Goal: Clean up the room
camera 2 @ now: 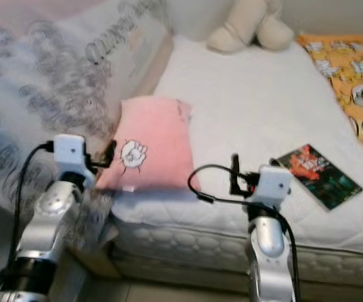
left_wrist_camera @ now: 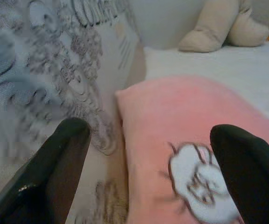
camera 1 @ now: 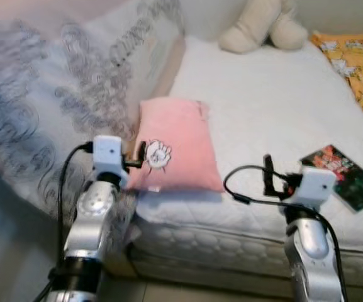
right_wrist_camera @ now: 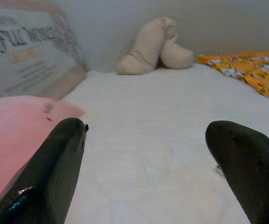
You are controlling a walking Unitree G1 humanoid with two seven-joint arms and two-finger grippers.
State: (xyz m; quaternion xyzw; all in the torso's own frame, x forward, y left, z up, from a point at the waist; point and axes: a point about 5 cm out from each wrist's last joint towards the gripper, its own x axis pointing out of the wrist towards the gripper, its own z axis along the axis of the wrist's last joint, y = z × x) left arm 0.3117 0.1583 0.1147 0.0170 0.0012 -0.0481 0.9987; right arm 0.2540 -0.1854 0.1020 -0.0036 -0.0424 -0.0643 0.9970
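A pink pillow [camera 1: 176, 145] with a white cartoon patch lies on the white bed [camera 1: 269, 94], near its front left edge. My left gripper [camera 1: 141, 157] is at the pillow's front left corner, fingers [left_wrist_camera: 55, 168] open on either side of that corner. A dark book [camera 1: 345, 176] with a red and green cover lies at the bed's front right. My right gripper [camera 1: 268, 176] hovers over the bed's front edge between pillow and book, open and holding nothing. A beige plush toy [camera 1: 263, 25] sits at the head of the bed.
A grey-patterned white duvet [camera 1: 49, 100] is heaped along the bed's left side. An orange patterned cloth [camera 1: 357, 63] covers the far right corner. The mattress edge [camera 1: 231, 245] runs just in front of me.
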